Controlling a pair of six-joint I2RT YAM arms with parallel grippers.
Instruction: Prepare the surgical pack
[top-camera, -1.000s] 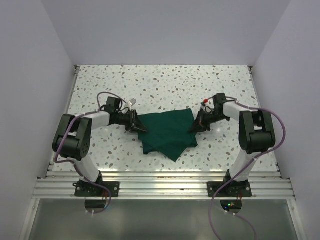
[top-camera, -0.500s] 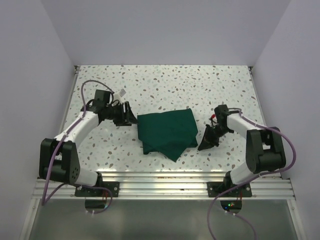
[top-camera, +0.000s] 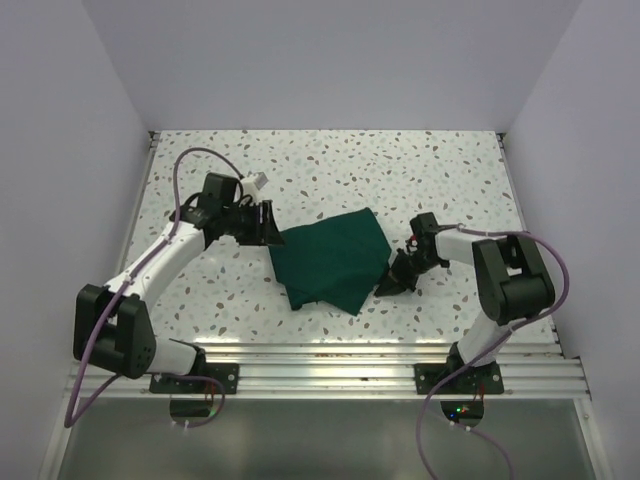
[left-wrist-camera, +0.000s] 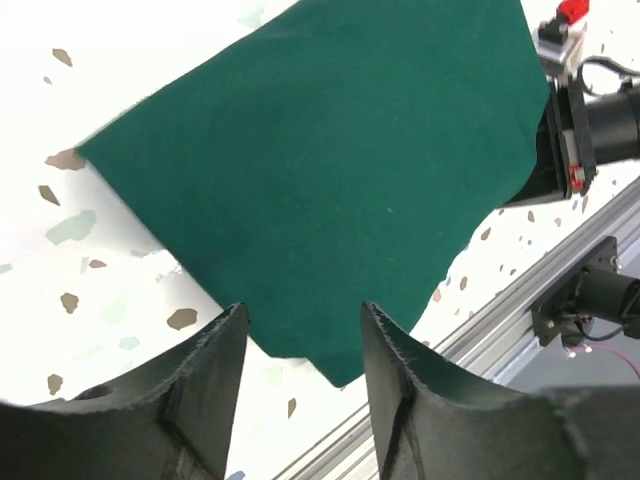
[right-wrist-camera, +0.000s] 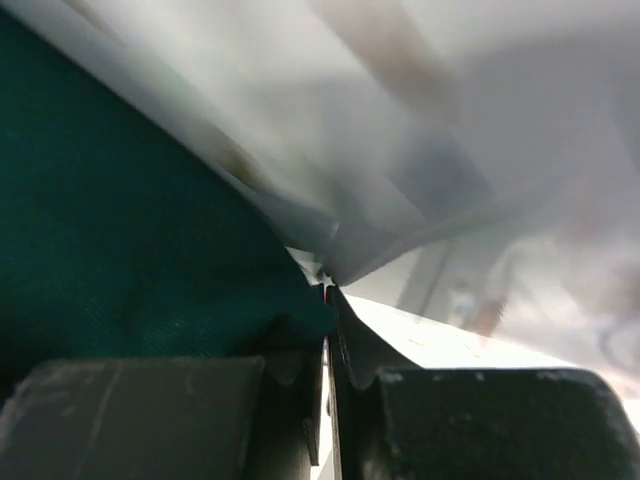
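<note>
Pack (top-camera: 330, 262): dark green folded cloth, flat on bench (top-camera: 330, 170), about mid-bench, between the two tools.

Left tool (top-camera: 268, 224) is half wide, nothing in it. Its tips are at the pack's far-left corner; just beside or touching, can't tell. In the left wrist view both fingers (left-wrist-camera: 205, 390) stand apart. The pack (left-wrist-camera: 330, 170) shows through the gap and spreads beyond it, one corner pointing toward the rail (left-wrist-camera: 500, 315).

Right tool (top-camera: 389, 284) is closed, jaws together, low over the bench, tip at the pack's near-right edge. In the right wrist view the fingers (right-wrist-camera: 150, 420) are pressed together with only a thin slit between them. The pack (right-wrist-camera: 110, 200) lies right against the left-hand finger, up to its tip. Can't tell whether any cloth is pinched in the slit. Rest of that view is blurred.

Pack lies skewed, edges not square to the bench. Its near corner points at the rail (top-camera: 320, 358), and a lower layer peeks out along the near-left edge.

Left arm (top-camera: 150, 270) bows out from the near-left base, with a purple cable (top-camera: 190, 165) looping above it. Right arm (top-camera: 510, 280) is folded tight, forearm running left to the pack. The left wrist view catches the right arm's (left-wrist-camera: 595, 125) black wrist at the pack's far edge, with a red part (left-wrist-camera: 572, 12) on it.

Bench is white with dark specks, with plain walls (top-camera: 60, 150) on three sides.
</note>
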